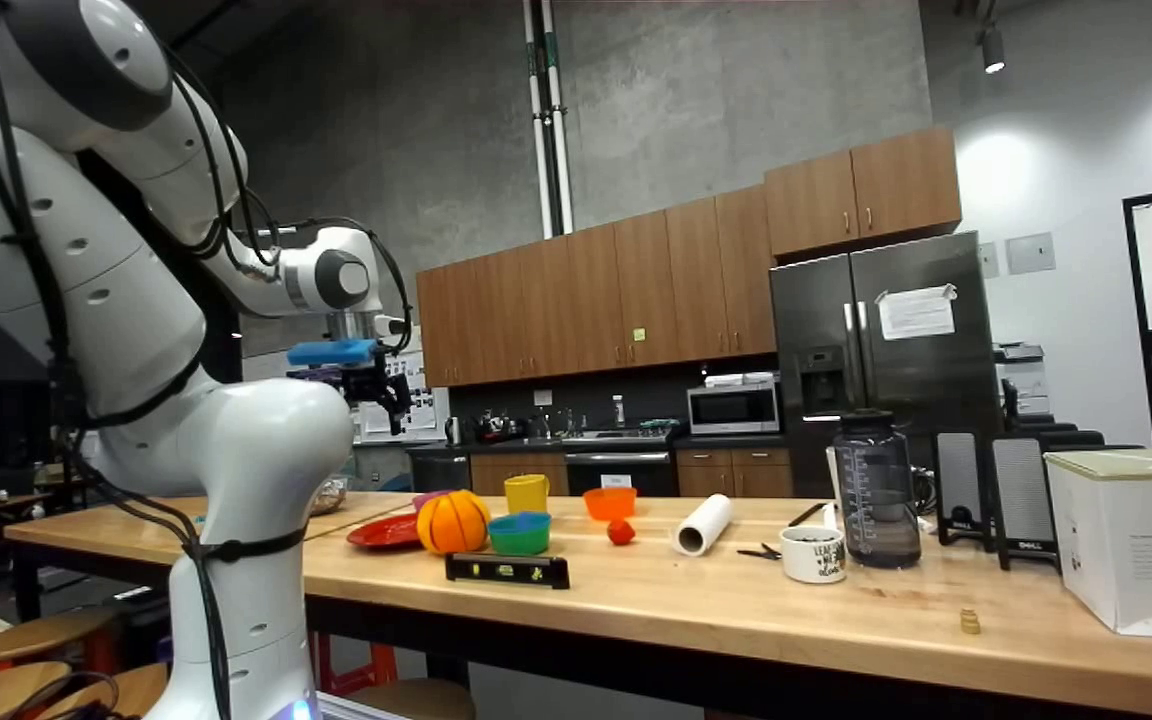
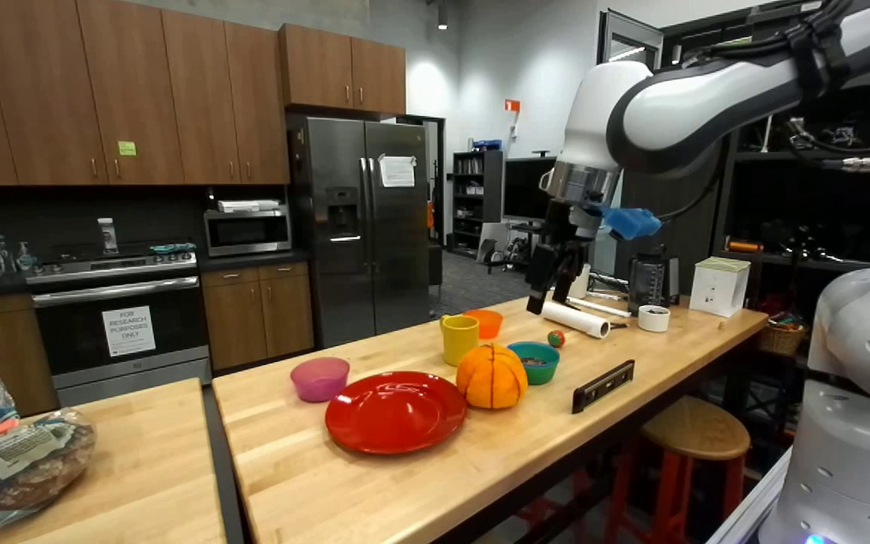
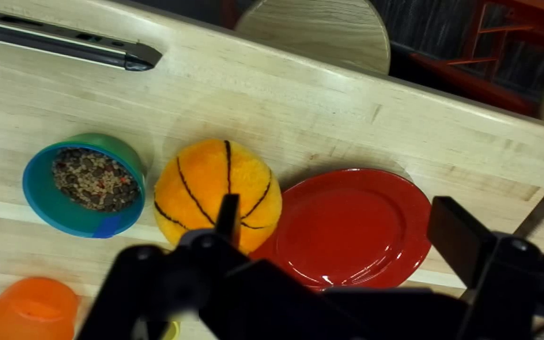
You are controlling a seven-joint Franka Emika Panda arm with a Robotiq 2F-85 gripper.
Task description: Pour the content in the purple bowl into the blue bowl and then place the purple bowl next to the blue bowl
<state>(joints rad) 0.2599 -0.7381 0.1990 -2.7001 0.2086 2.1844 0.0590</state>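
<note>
The purple bowl [image 2: 319, 380] stands upright at the near left of the table beside the red plate; its inside is visible. Only a sliver of the purple bowl [image 1: 428, 498] shows in one exterior view, and it does not show in the wrist view. A teal bowl with a blue rim, best matching the blue bowl [image 3: 80, 222], holds brown mixed bits and stands left of the orange plush ball in the wrist view; it also shows in both exterior views [image 1: 520, 536] [image 2: 537, 372]. My gripper [image 3: 338, 217] is open and empty, high above the table [image 2: 548, 295].
The red plate [image 2: 396, 414] and orange plush pumpkin-like ball [image 2: 492, 376] lie between the bowls. A yellow mug [image 2: 460, 340], orange bowl [image 2: 486, 323], small red ball [image 1: 621, 532], black level [image 2: 603, 387] and white paper roll [image 1: 704, 524] stand nearby.
</note>
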